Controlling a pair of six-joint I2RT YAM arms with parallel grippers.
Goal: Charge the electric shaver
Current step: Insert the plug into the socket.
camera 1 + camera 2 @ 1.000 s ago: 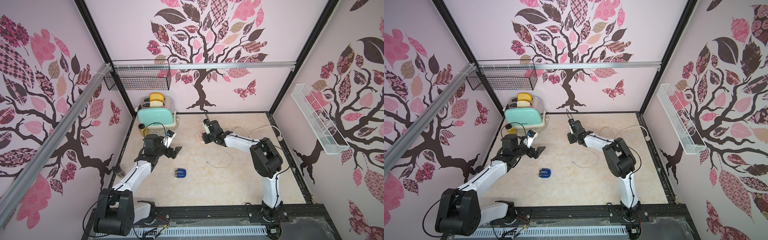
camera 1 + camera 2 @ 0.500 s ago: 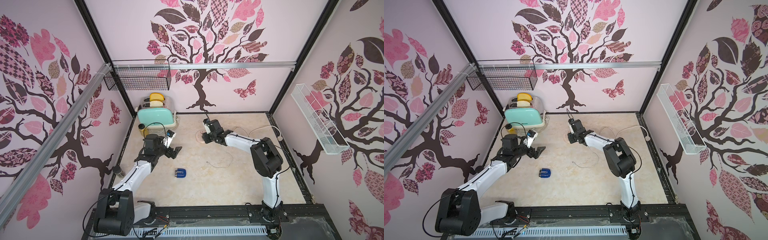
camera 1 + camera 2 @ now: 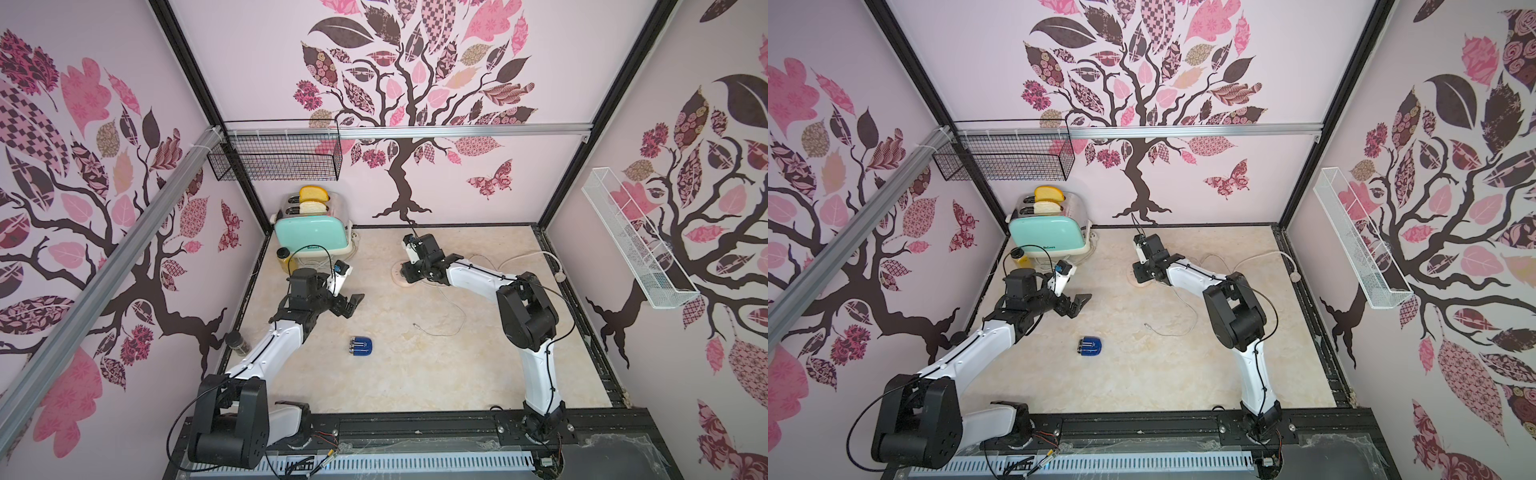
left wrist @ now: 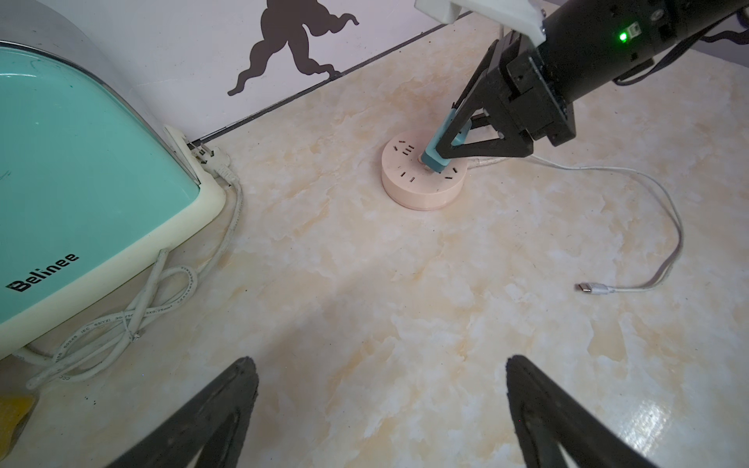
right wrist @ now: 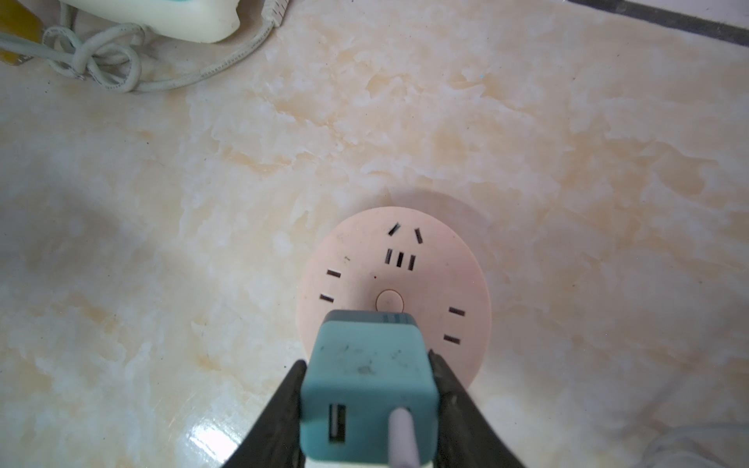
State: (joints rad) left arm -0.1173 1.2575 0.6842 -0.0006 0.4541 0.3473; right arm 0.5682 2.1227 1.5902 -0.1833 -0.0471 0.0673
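In both top views the electric shaver (image 3: 361, 347) (image 3: 1090, 346) lies flat on the desk (image 3: 436, 382) in the lower middle of the frame, its silver head to the left, well apart from both arms. Neither wrist view shows it. Up and left of it, the left jaws stand wide and empty above the desk. The left wrist view catches their two black fingers (image 4: 210, 413) with bare desk between them.

Farther off, right of centre in the top views, a thin white cable (image 4: 681, 231) loops over the desk. Only the left wrist view makes out its free metal plug (image 4: 593, 288) lying loose.

Beyond that, the right jaws grip a mint-green adapter (image 4: 435, 158) (image 5: 364, 364), tilted, its lower end on the round pink socket disc (image 4: 409, 190). The right wrist view alone shows one adapter port empty and the cable in the other. Whether its prongs are seated we cannot tell.

At the far wall, upper left, stands the toaster (image 3: 311, 237).
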